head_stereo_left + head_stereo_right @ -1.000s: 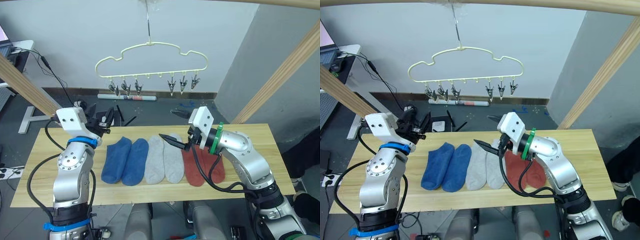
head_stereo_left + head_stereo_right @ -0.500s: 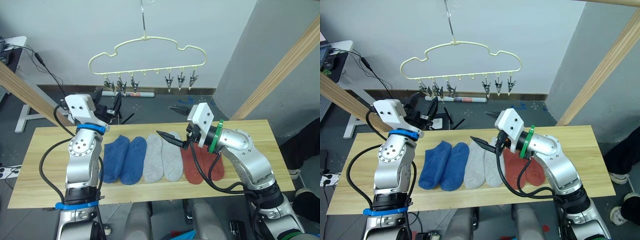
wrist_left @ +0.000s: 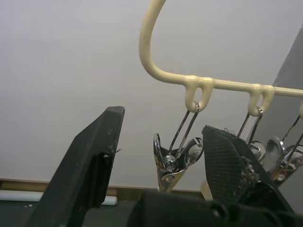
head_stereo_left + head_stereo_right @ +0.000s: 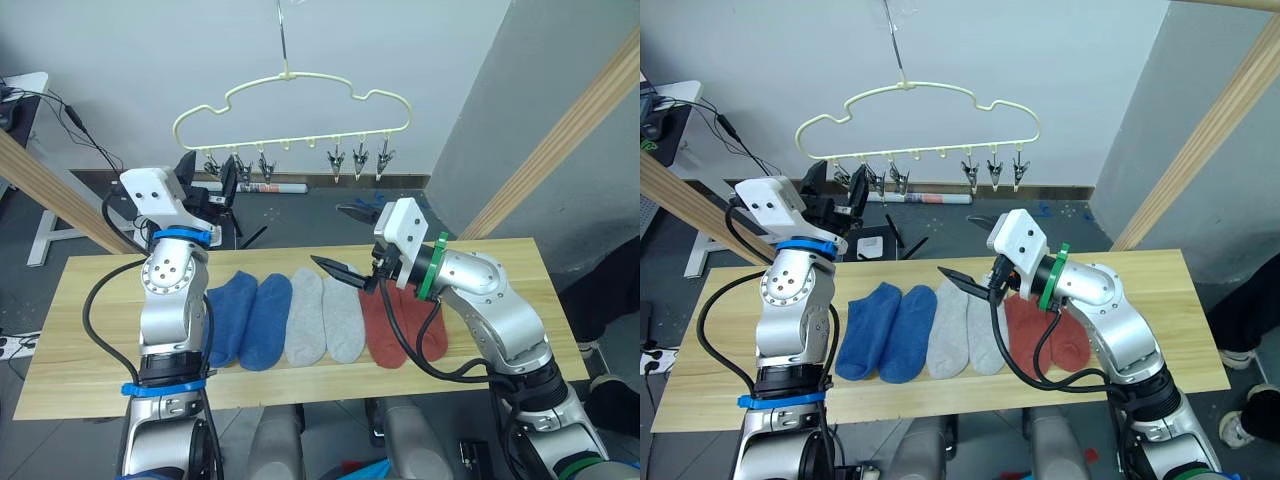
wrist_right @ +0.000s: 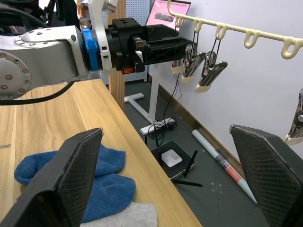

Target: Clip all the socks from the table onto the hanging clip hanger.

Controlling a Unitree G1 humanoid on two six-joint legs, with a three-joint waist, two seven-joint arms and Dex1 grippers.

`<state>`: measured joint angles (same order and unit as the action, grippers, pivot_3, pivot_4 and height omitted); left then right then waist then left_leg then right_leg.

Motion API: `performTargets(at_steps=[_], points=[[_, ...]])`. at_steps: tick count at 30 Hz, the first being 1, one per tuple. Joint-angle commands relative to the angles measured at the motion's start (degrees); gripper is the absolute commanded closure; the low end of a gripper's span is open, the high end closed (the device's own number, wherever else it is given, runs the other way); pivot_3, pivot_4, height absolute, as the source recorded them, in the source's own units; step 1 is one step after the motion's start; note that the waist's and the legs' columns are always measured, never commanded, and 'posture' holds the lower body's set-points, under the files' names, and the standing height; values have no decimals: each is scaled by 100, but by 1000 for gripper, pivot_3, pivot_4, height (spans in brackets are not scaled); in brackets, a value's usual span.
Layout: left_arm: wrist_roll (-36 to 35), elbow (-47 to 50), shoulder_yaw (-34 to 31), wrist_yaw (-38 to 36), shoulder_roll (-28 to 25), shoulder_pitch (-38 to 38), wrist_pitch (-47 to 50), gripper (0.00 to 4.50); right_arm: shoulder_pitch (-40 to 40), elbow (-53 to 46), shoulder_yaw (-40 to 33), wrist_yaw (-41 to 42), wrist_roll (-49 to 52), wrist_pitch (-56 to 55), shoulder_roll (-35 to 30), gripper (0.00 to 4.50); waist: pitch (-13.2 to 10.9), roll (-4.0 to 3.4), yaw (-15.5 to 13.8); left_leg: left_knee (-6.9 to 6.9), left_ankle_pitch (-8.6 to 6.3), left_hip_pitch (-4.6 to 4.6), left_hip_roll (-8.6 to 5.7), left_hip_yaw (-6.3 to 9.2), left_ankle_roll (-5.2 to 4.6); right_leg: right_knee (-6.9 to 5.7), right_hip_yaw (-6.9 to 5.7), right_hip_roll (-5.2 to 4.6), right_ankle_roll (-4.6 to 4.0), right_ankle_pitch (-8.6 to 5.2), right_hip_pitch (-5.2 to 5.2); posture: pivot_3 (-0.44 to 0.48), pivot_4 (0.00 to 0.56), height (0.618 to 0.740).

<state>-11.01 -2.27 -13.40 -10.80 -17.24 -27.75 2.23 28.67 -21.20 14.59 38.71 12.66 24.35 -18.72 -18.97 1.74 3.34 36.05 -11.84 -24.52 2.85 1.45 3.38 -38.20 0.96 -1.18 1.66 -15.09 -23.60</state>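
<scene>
Table [image 4: 90,330]: long light wood top, below and in front of the hanger.
Hanger [image 4: 290,95]: pale yellow-green wire, cloud-shaped top, hung by a metal hook; clips [image 4: 345,160] in two groups of three, with bare loops between.
Socks: six lying flat in a row on the table under the hanger, none clipped; blue pair [image 4: 250,315] toward the hanger's left end, grey pair [image 4: 320,318] in the middle, red pair [image 4: 400,325] toward its right end.
Left gripper [image 4: 205,172]: raised at the hanger's left end; the left wrist view shows its fingers [image 3: 90,161] spread around the end clip [image 3: 173,163], not touching it.
Right gripper [image 4: 345,245]: fingers wide apart and empty, raised well above the table, about as high as the left gripper; the right wrist view shows the left gripper beside the left clips.
</scene>
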Motion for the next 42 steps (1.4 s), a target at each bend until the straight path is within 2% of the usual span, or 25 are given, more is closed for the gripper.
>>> performTargets(at_steps=[1, 5, 9, 13, 17, 21, 32, 34, 36, 42], points=[[-58, 104, 10, -30, 15, -72, -55, 2368, 90, -188, -114, 1, 88, -91, 14, 0, 0, 0, 0, 0, 0, -1, 0, 0, 0, 0, 0, 0, 1, 0, 0, -163, 341, 733], [-80, 83, 79, -54, 43, -68, 24, 3617, 60, -200, -130, -6, 79, -89, -9, 0, 0, 0, 1, 0, 0, -4, 0, 0, 0, 1, -1, 0, 2, -1, -2, -167, 336, 733], [-79, 129, 81, -55, 33, -40, 76, 4321, -88, -140, -170, -87, -23, -131, -69, 0, 0, 0, 7, 0, 0, -5, -1, -1, 0, 0, 0, -1, 1, 0, -5, -167, 336, 733], [-24, 272, 109, -87, -23, -51, 130, 4327, -612, 193, -469, -330, -274, -184, -373, 0, 1, 2, -11, 0, 0, -6, -2, 0, 1, 1, -1, -3, 3, -1, -5, -149, 339, 733], [-16, 415, 110, -94, -87, -63, 246, 4327, -1206, 762, -843, -996, -813, -376, -591, 0, 1, 2, -5, 0, 0, -13, -7, -5, 1, 4, 3, -9, 8, 2, -8, -135, 345, 733], [-37, 538, 80, -102, -160, -25, 412, 4327, -1587, 1351, -1058, -1467, -1007, -437, -478, 0, 1, 2, -5, -1, 1, -18, -6, -5, 1, 0, 4, -7, 9, 2, -19, -138, 353, 733], [10, 477, 120, -296, -337, 34, 449, 4327, -1179, 2984, -1200, -2321, -1068, 70, 296, 0, 1, 2, 27, 4, 3, -26, -10, -16, 4, -41, 21, -7, 17, -3, -49, -140, 344, 733], [28, 459, 109, -300, -363, 51, 439, 4327, -1189, 3091, -1190, -2406, -1066, 190, 378, 365, 1, 2, 25, 3, 3, -25, -8, -12, 5, -48, 17, -5, 23, -7, -52, -136, 341, 733], [27, 458, 82, -286, -388, 36, 445, 4327, -1240, 3109, -1219, -2458, -1047, 252, 442, 925, 1, 3, 23, 3, 3, -25, -8, -12, 5, -53, 18, -5, 25, -9, -53, -129, 337, 733], [-46, 468, 43, -308, -424, 24, 544, 4327, -1336, 3034, -1190, -2481, -1068, 171, 482, 2964, 2, 4, 7, 8, 7, -24, -10, -11, 11, -63, 17, -7, 29, -11, -52, -125, 335, 733]])
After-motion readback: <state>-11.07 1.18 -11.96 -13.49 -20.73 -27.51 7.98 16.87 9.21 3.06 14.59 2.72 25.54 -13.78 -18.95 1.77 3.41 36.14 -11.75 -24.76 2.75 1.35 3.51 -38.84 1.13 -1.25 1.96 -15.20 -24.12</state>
